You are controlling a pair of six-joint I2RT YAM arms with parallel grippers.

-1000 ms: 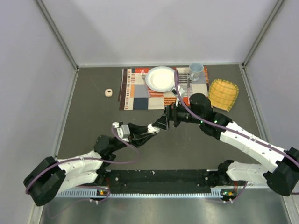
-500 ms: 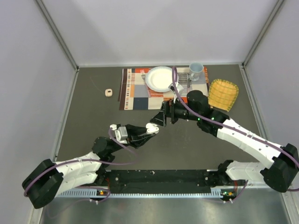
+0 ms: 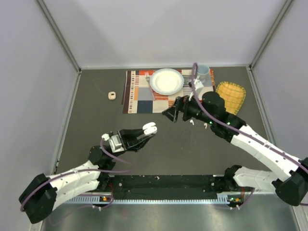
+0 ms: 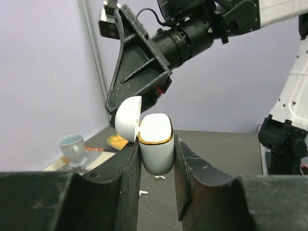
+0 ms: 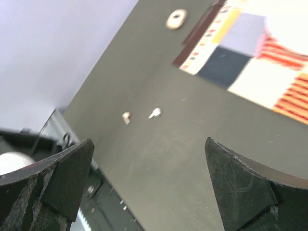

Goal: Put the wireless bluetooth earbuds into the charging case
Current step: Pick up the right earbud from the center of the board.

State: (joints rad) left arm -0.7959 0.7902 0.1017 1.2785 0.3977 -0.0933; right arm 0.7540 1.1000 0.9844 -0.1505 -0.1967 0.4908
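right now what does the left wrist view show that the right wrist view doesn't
Left wrist only: the charging case, lid open, clamped in the left tool, and a cup far left. Right wrist only: two small pale things lying apart on the table, and a small round object beyond them. Both: the right tool, open with nothing in it, the dark table and part of the patterned placemat; pale specks on the table past the case in the left wrist view are the two earbuds.
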